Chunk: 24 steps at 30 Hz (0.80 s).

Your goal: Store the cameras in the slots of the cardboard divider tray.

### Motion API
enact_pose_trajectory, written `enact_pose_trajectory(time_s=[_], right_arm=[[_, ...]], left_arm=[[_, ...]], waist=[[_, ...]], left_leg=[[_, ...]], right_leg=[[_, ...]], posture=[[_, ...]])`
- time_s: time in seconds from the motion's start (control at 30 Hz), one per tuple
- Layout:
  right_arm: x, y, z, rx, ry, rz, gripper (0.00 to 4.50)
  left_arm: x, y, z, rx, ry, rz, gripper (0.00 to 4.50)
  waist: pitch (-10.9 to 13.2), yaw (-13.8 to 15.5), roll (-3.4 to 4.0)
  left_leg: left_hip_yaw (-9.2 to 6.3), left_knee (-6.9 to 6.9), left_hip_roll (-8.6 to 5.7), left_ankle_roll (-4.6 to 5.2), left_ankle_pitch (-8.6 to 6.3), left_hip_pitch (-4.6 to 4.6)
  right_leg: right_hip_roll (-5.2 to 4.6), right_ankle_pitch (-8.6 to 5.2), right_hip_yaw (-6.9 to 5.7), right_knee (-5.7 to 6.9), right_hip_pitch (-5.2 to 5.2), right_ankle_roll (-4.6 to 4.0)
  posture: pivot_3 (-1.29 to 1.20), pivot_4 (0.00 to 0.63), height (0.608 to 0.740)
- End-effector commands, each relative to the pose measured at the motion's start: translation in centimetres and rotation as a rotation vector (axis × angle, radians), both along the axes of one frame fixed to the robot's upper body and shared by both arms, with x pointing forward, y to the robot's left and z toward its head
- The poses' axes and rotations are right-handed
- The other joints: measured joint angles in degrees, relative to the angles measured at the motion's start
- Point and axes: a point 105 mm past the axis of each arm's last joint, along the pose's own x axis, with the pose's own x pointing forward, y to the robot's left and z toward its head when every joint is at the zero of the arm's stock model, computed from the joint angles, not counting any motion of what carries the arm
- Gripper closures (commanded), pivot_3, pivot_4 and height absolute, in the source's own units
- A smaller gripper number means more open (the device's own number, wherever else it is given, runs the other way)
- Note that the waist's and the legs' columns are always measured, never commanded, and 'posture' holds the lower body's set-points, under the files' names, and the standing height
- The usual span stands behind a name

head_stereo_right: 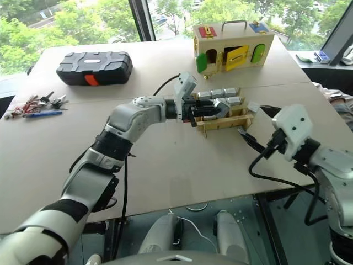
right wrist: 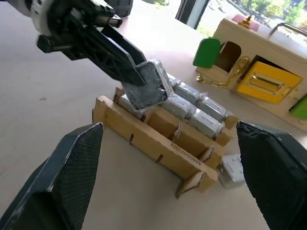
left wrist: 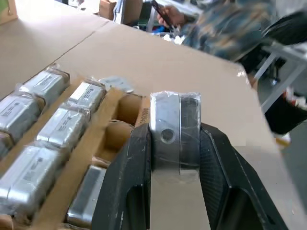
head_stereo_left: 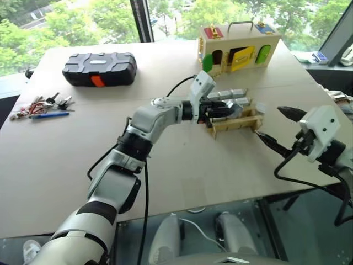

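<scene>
Silver-grey camera (left wrist: 173,134) in clear wrap is pinched between the left tool (right wrist: 136,79) fingers, hanging just above the near end of the cardboard divider tray (right wrist: 158,146), standing on edge and tilted, its small round lens spot facing the wrist view. Tray sits mid-counter (head_stereo_left: 182,176) with its long axis running roughly left-right, and the filled slots hold more cameras (right wrist: 192,106) standing on edge in rows along it. One more wrapped camera (right wrist: 231,170) lies on the counter just beside the tray's end. Right tool (head_stereo_left: 273,128) hangs off to the right with its fingers spread wide, holding nothing.
</scene>
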Motion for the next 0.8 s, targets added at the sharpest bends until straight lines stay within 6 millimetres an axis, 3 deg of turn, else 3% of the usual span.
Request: enact_pose_trajectory(time_s=[0.03, 0.27, 0.53, 0.8], right_arm=[[-1.0, 0.4, 1.5, 0.0, -0.071, -0.016, 0.1], [-1.7, 1.0, 1.3, 0.003, -0.078, -0.067, 0.1], [-2.2, 0.5, 0.7, -0.003, -0.069, -0.107, 0.1], [-2.2, 0.2, -0.3, -0.012, -0.055, -0.115, 0.1]], left_arm=[[1.0, -1.5, 0.8, 0.019, -0.112, -0.049, 3.69], [2.1, -2.8, 0.2, 0.127, -0.229, -0.04, 3.69], [3.1, -1.8, 0.1, 0.225, -0.26, 0.004, 3.69], [2.9, -2.3, -0.9, 0.31, -0.268, -0.017, 3.69]], waist=[[0.0, -0.3, -0.01], [0.0, -0.6, -0.01], [0.0, -0.4, -0.01], [0.0, -0.4, -0.01]], left_leg=[[0.0, 0.01, 0.0, 0.0, 0.0, -0.01], [-0.18, 0.21, -0.01, 0.04, -0.02, -0.43], [-0.34, 0.59, -0.06, 0.14, -0.08, -0.65], [-0.36, 0.64, -0.06, 0.14, -0.08, -0.62]], right_leg=[[-0.01, -0.01, 0.02, 0.01, 0.01, 0.01], [0.0, 0.07, -0.05, 0.01, -0.23, 0.15], [-0.01, 0.14, -0.11, 0.03, -0.21, 0.35], [0.01, 0.15, -0.1, 0.08, -0.19, 0.39]], posture=[[0.0, 0.15, 0.74], [0.0, 0.15, 0.74], [0.0, 0.15, 0.74], [0.0, 0.15, 0.74]])
